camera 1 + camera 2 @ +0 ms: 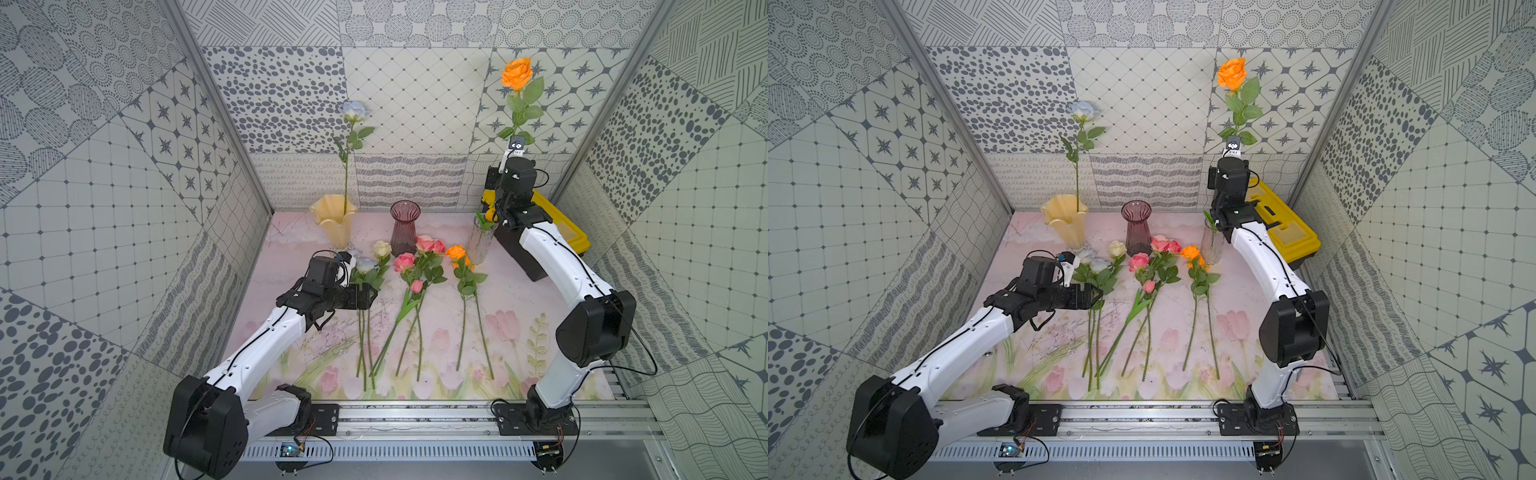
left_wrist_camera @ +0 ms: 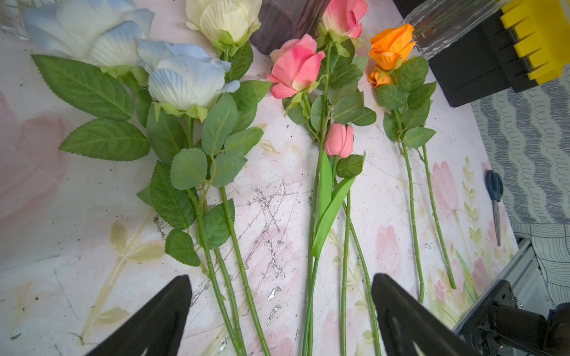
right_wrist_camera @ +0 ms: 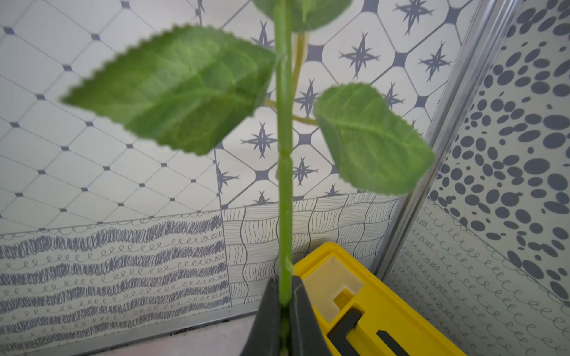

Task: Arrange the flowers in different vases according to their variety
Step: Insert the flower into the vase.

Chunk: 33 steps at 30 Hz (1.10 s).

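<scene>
My right gripper [image 3: 285,282] is shut on the green stem [image 3: 284,185] of an orange rose [image 1: 516,72], held upright above the clear vase [image 1: 481,243]. A pale-blue rose [image 1: 355,110] stands in the cream-yellow vase [image 1: 334,218]. Nothing stands in the purple vase [image 1: 404,228]. On the mat lie pale-blue roses [image 2: 185,83], a cream rose [image 2: 225,18], pink flowers [image 2: 296,66] and two orange ones [image 2: 390,46]. My left gripper [image 2: 281,277] hovers open over the white and pink stems; in a top view it [image 1: 365,296] hangs beside the pale-blue heads.
A yellow-and-black toolbox [image 1: 557,232] sits in the back right corner behind the right arm. Blue-handled scissors [image 2: 495,200] lie at the mat's right edge. Patterned walls close in three sides, and a metal rail [image 1: 415,415] runs along the front.
</scene>
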{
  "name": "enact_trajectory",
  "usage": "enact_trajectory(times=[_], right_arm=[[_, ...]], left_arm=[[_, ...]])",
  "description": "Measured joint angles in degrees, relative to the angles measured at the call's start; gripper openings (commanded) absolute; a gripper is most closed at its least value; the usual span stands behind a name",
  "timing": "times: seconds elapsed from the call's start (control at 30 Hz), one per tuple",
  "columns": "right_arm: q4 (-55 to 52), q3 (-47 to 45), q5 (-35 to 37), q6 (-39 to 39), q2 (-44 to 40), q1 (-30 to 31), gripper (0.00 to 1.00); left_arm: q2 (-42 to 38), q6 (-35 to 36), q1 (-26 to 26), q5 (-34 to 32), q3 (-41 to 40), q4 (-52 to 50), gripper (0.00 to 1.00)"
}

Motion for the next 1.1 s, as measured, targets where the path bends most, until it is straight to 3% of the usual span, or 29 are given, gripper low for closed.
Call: enact_trajectory(times=[0.03, 0.1, 0.17, 0.23, 0.73, 1.1], right_arm=[[0.02, -1.16, 0.07, 0.04, 0.00, 0.00, 0.00], [-0.04, -3.43, 0.04, 0.59, 0.00, 0.00, 0.40], [-0.11, -5.20, 0.04, 1.42, -0.28, 0.00, 0.66], [-0.50, -7.04, -0.02, 2.23, -1.09, 0.00, 0.76], [-9.64, -17.86, -3.04, 11.82, -18.62, 1.68, 0.79], [-21.29, -25.64, -8.22, 20.22, -27.69, 2.32, 0.79]], left_arm=[[0.00, 0.00, 0.00, 0.00, 0.00, 0.00, 0.96], [0.00, 0.00, 0.00, 0.00, 0.00, 0.00, 0.96], [0.00, 0.00, -0.04, 0.00, 0.00, 0.00, 0.97], [0.00, 0.00, -0.07, 0.00, 0.00, -0.04, 0.97], [0.13, 0.02, -1.49, -1.01, 0.09, -1.55, 0.95], [3.67, 2.29, -10.93, -5.66, 2.38, -4.79, 0.86]])
